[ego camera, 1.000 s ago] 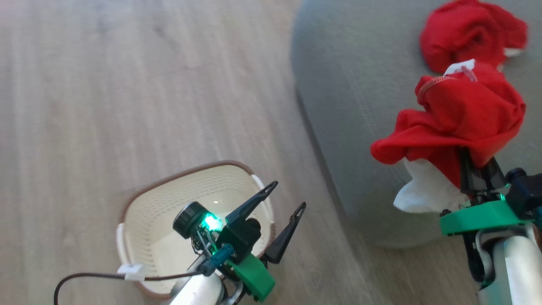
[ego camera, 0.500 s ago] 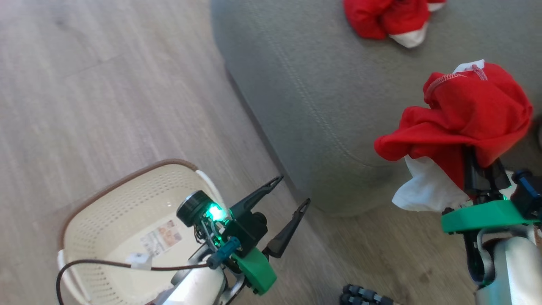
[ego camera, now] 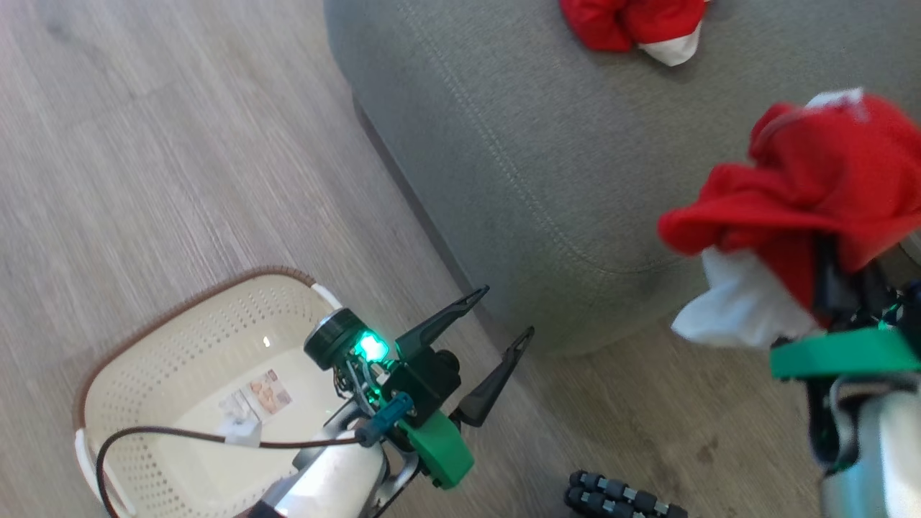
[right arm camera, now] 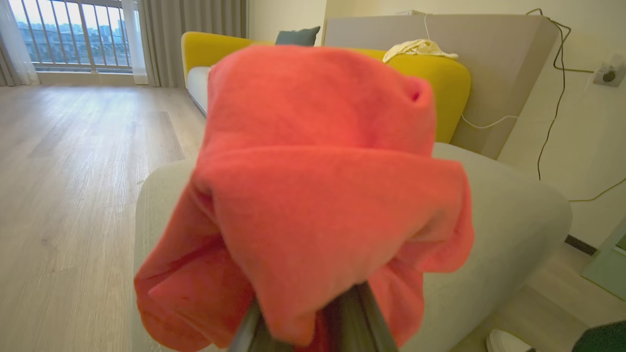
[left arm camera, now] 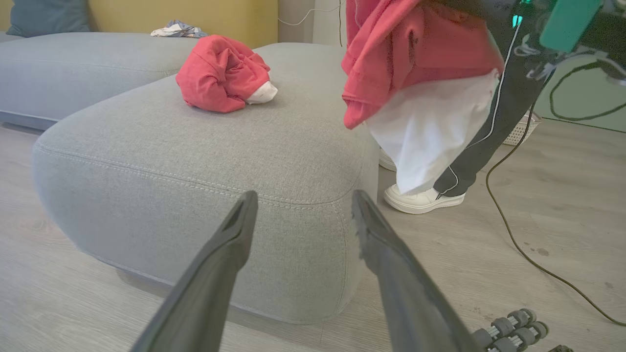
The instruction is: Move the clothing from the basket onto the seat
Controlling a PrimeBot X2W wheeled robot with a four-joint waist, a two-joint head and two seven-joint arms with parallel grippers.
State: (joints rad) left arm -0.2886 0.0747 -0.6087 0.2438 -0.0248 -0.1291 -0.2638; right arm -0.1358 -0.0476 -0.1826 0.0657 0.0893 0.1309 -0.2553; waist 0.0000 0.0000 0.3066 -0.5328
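Note:
One red piece of clothing point(ego camera: 813, 194) with white lining hangs bunched from my right gripper point(ego camera: 838, 288), which is shut on it beside the near corner of the grey seat point(ego camera: 518, 144). In the right wrist view the cloth point(right arm camera: 318, 186) drapes over the fingers point(right arm camera: 362, 322). A second red garment point(ego camera: 633, 25) lies crumpled on the seat point(left arm camera: 195, 146), also seen from the left wrist point(left arm camera: 220, 73). The cream basket point(ego camera: 237, 282) stands on the floor at lower left with a paper label point(ego camera: 255, 399) inside. My left gripper point(ego camera: 508, 311) hovers open beside the basket, holding nothing.
A person's dark trouser leg and white shoe point(left arm camera: 420, 200) stand just past the seat's corner. A black cable point(left arm camera: 528, 244) trails over the wood floor. A grey ribbed wheel of my own base stands on the floor. A yellow sofa back point(right arm camera: 440, 83) rises behind.
The head camera has swung, so the seat and basket sit further left in the picture. The right gripper keeps the garment and has drifted slightly right. The left gripper stays open.

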